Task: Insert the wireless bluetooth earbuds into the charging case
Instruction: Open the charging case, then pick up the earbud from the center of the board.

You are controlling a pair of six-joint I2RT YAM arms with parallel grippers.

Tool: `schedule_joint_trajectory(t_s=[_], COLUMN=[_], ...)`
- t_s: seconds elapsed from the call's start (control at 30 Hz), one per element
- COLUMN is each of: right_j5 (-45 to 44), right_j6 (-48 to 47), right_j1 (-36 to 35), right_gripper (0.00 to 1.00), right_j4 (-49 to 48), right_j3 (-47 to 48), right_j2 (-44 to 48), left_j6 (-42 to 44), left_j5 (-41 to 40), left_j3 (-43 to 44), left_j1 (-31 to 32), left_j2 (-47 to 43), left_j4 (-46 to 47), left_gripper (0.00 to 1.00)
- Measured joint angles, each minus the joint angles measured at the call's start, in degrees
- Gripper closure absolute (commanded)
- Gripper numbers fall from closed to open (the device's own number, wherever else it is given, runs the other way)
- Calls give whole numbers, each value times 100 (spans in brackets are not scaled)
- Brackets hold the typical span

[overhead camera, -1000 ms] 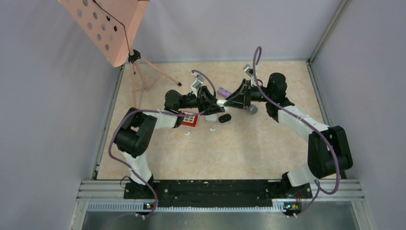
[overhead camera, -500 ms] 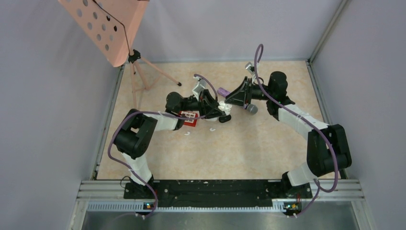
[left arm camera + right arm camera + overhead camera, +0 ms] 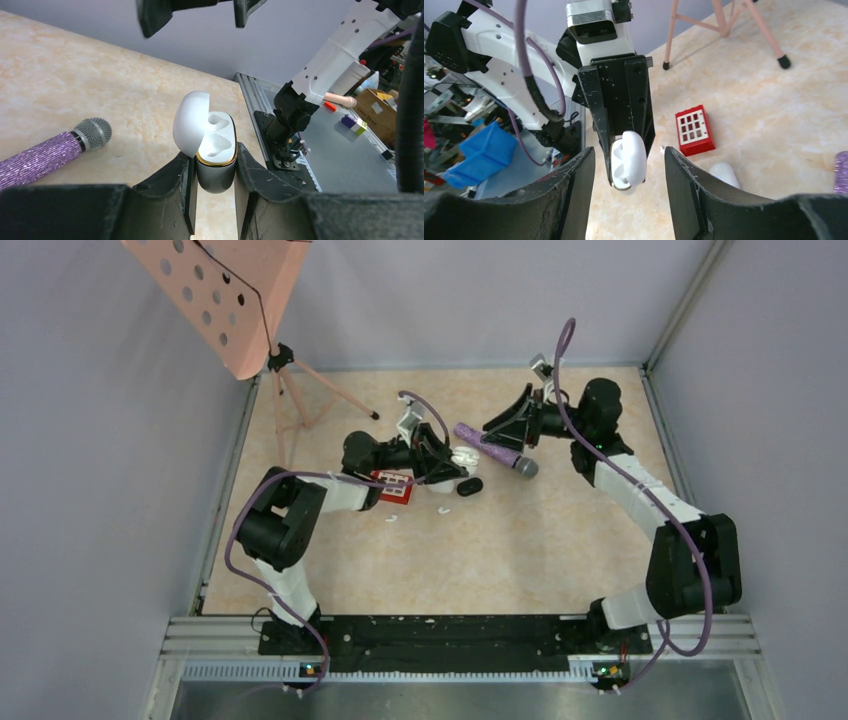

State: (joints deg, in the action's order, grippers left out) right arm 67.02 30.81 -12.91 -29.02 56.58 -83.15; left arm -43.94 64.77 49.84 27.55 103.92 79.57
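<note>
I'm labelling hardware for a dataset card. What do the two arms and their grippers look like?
The left arm and right arm pair black joint housings with white links; a purple cable loops along each. The left gripper and right gripper have black, scuffed, wedge-shaped fingers.

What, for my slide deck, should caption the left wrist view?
Left gripper holds the open, empty charging case; purple microphone lies nearby.

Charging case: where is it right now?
The charging case is clamped, lid open, in the left gripper. In the top view it is toward the back middle of the table, just left of the purple microphone and right of the red block.
</note>
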Motion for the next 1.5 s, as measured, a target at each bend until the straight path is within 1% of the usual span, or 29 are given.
schedule_joint_trajectory(t_s=[0.07, 0.13, 0.23, 0.3, 0.37, 0.43, 0.53, 0.67, 0.77, 0.9, 1.03, 1.23, 1.4, 1.5], right_j5=[4, -52, -275, -540, -804, -1056, -1220, -997, -686, -450, -503, -616, -809, -1010], right_j6=[-179, -568, -1423, -2205, -2863, -3510, -4011, -4111, -3884, -3565, -3591, -3676, -3829, -3987], right_j1=[122, 179, 186, 107, -39, -310, -612, -684, -682, -684, -684, -684, -686, -761], right_gripper=[48, 51, 55, 60, 62, 62, 56, 52, 52, 52, 52, 52, 54, 57], right_j4=[214, 557, 1231, 1886, 2391, 2837, 3235, 3335, 3274, 3064, 3139, 3303, 3331, 3359], right_j3=[74, 138, 133, 116, 114, 83, 17, 31, 238, 553, 616, 610, 590, 542], right_j2=[107, 164, 190, 188, 177, 127, -26, -90, -90, -90, -87, -90, -122, -367], left_j6=[-31, -48, -15, 74, 186, 262, 317, 350, 367, 363, 485, 748, 654, 450], left_j5=[-39, -107, -251, -343, -446, -487, -483, -393, -214, 22, 173, 205, 42, -184], left_j3=[-26, -72, -199, -304, -398, -437, -437, -437, -442, -490, -577, -719, -732, -732], left_j1=[-107, -238, -452, -595, -737, -881, -1003, -1023, -1021, -1021, -1021, -1021, -1045, -1145], left_j2=[0, -4, -98, -256, -468, -678, -837, -879, -879, -879, -883, -1012, -1040, -1043], left_j4=[4, -4, -122, -280, -452, -549, -555, -557, -518, -173, 48, 20, -28, -151], left_gripper=[100, 100, 100, 100, 100, 100, 100, 100, 100, 100, 100, 100, 100, 100])
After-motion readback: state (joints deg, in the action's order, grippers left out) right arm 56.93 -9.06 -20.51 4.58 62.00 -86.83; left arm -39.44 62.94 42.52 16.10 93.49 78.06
